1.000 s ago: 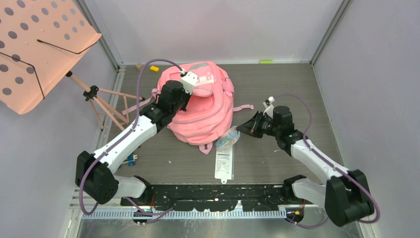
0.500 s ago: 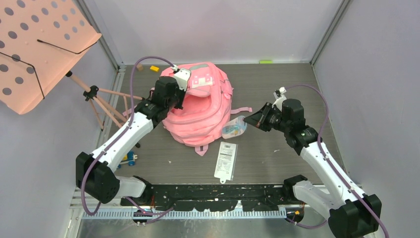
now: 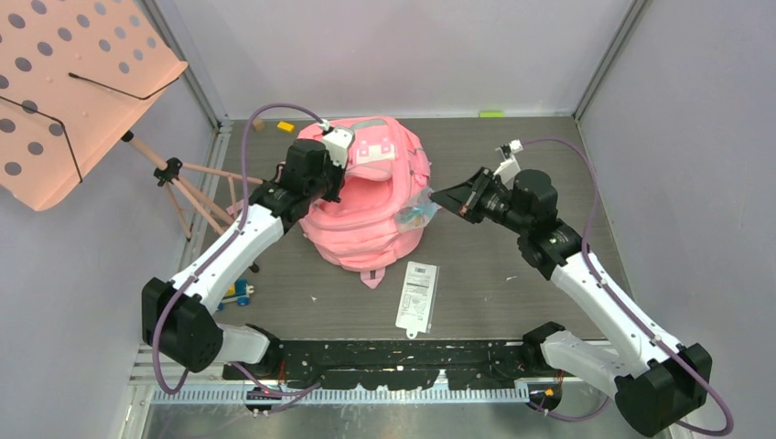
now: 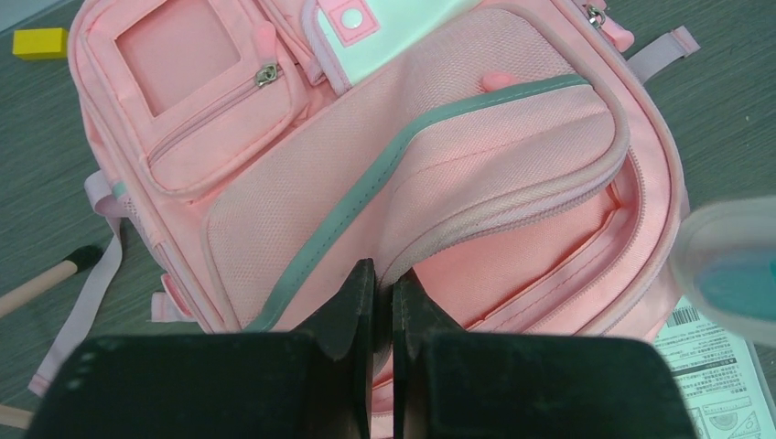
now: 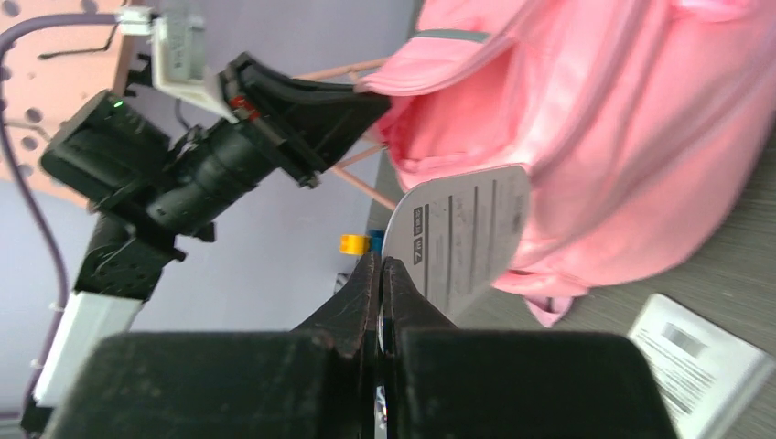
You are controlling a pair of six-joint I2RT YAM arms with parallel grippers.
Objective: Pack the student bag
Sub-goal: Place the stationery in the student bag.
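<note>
The bag (image 3: 366, 224) lies on the table (image 3: 512, 274) toward its far side, front pockets up, between the 2 arms. The left gripper (image 4: 373, 274) has its jaws narrowed onto the edge of the flap (image 4: 458, 137), lifting it so the opening (image 4: 549, 249) gapes toward the right; the right gripper (image 5: 378, 267) has its jaws closed on a packet (image 5: 462, 233), held just at the bag's right side by that mouth. The step looks like feeding the packet in. Done well, the left arm would hold the flap high and taut; the right would slide the packet in flat, under the flap and deep; release should wait until it sits well inside, lest it snag the zip edge or slip out. A flat pack (image 3: 416, 294) lies on the table just beside the bag, likely next.
</note>
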